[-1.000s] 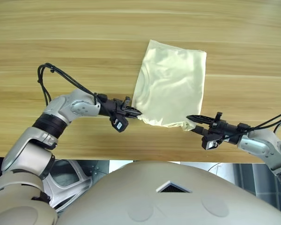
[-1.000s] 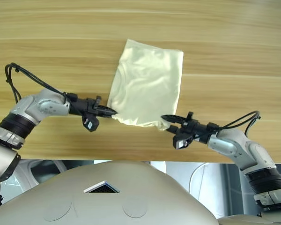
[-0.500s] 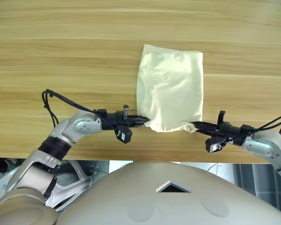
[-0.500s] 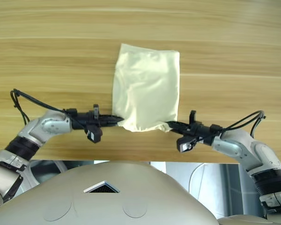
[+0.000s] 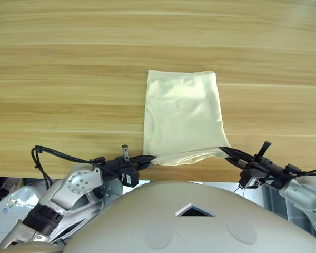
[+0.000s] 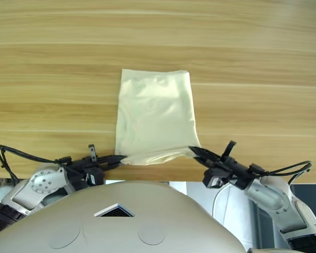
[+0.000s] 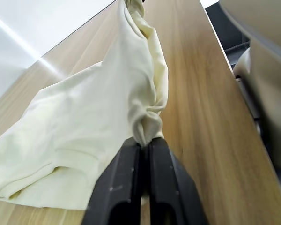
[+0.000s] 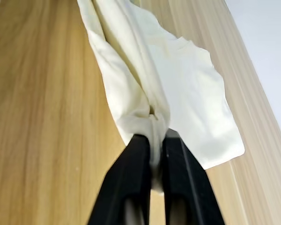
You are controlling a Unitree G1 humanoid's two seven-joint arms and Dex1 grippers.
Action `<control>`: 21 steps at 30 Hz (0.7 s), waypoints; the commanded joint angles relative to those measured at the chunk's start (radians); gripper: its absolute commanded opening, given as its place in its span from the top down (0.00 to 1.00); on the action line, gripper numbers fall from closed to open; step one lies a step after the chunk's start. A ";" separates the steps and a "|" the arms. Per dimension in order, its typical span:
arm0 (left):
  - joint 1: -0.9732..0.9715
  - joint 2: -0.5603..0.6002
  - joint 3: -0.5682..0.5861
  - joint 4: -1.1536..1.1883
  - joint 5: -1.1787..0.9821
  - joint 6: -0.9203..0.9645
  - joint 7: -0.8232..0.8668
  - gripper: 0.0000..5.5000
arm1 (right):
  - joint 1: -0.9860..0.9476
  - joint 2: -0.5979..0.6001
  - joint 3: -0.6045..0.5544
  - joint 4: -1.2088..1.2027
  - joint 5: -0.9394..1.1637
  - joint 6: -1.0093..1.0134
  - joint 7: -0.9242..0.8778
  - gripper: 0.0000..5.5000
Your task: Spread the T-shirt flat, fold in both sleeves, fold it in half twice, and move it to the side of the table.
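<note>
Left eye view is showing the shirt (image 5: 181, 118) lying near the middle of the tabletop (image 5: 68, 63), close to its near edge, as a compact pale rectangle with no sleeve sticking out. The left hand (image 5: 150, 157) is pinching the near left corner and the right hand (image 5: 226, 151) is pinching the near right corner. In both wrist views the fingers are closing tightly on bunched fabric, and the near edge is lifting a little while the far part is resting flat. I am judging that spreading and sleeve folding are done, and probably one half fold too, though the layers are hard to count. What is remaining seems to be one more half fold, bringing the near edge over to the far edge, and then moving the shirt to the side.
</note>
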 commanded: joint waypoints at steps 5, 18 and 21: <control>-0.047 -0.059 0.043 -0.072 -0.110 0.016 0.010 0.99 | -0.086 0.020 0.020 -0.048 0.127 0.008 0.066 0.97; -0.357 -0.329 0.141 0.177 -0.268 0.231 0.066 0.99 | -0.526 0.206 0.165 0.187 0.247 0.059 0.154 0.97; -0.379 -0.350 0.148 0.246 -0.223 0.226 0.083 0.99 | -0.609 0.260 0.169 0.270 0.230 0.073 0.141 0.97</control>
